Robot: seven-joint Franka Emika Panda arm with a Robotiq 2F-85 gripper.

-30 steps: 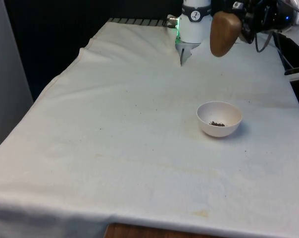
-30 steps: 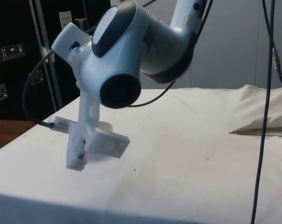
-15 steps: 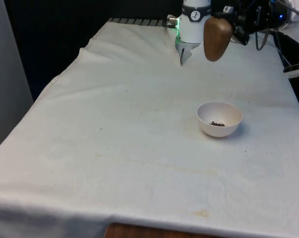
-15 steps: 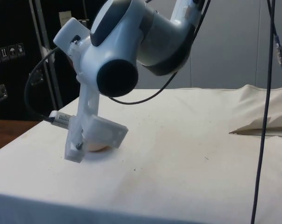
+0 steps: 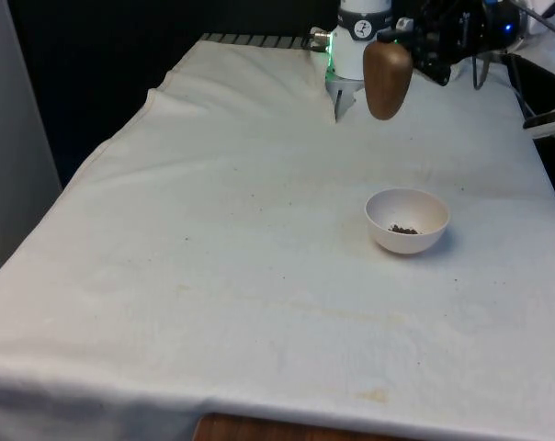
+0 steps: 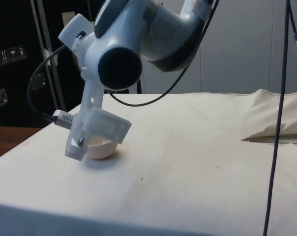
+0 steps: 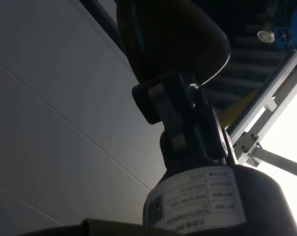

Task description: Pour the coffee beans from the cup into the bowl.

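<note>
A brown cup [image 5: 387,79] hangs high over the far part of the table, its long axis near vertical. My gripper [image 5: 402,42] is shut on its upper end. The wrist view has the cup [image 7: 173,39] as a dark rounded body with the gripper [image 7: 174,101] clamped on its edge. The white bowl [image 5: 407,220] stands on the cloth nearer the camera than the cup and a little to the front view's right, with a few coffee beans [image 5: 403,229] at its bottom. In the side view the bowl [image 6: 101,148] is partly hidden behind the wrist.
White cloth [image 5: 222,239] covers the whole table and bunches into a fold [image 6: 276,130] at the side view's right. A black cable [image 6: 279,118] hangs down there. The robot's base [image 5: 356,46] stands just behind the cup.
The cup has swung towards the front view's left and turned from tilted to nearly vertical. In the side view the wrist has lifted and uncovered more of the bowl.
</note>
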